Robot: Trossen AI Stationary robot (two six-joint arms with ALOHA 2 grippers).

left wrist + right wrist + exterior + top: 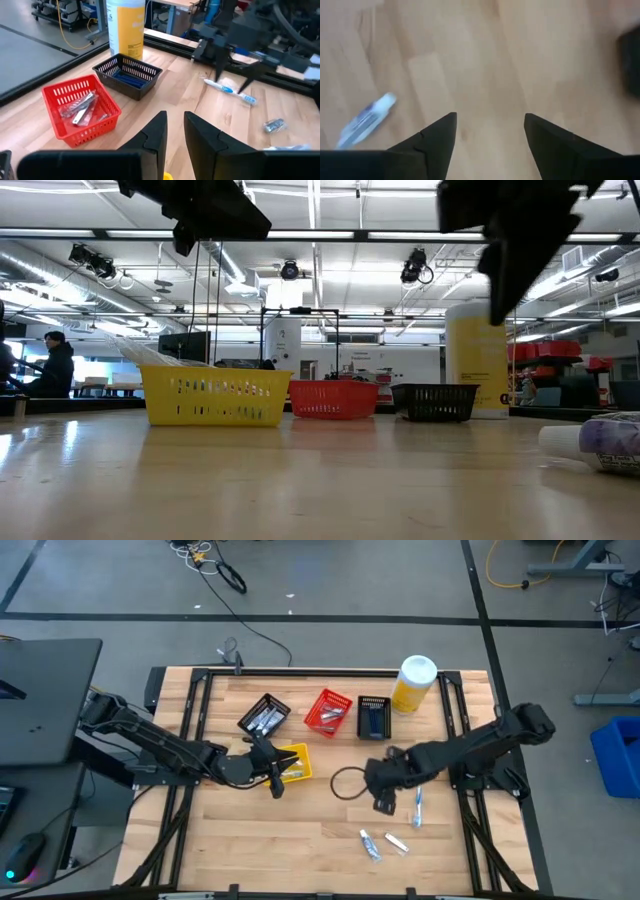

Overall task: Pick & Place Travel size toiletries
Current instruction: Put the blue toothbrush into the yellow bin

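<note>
The left gripper point(272, 780) hangs over the yellow basket point(296, 762) near the middle of the table point(300, 830); its two fingers point(155, 137) stand close together with only a narrow slit between them and nothing caught there. The right gripper point(384, 802) hovers above bare wood to the right of the centre, its fingers point(437, 137) spread wide and empty, with a thin dark ring point(348, 783) lying just beside it. A toothbrush point(417, 808) with a light-blue handle lies on the table just to the right of that gripper, and in the left wrist view the same toothbrush point(230, 91) lies under the other arm's spread fingers. Nearer the front edge lie two small tubes point(371, 845), close to each other, one white with blue marks and the other point(397, 842) plain white; the right wrist view shows one blue-marked tube point(367, 120) flat on the wood off to the side of the fingers. Along the back of the table stand a black basket point(265, 717) holding light items, a red basket point(329, 711) with wrapped pieces inside, and another black basket point(374, 717) holding dark blue items, with a big yellow bottle point(413, 683) with a white cap upright just beside it.
</note>
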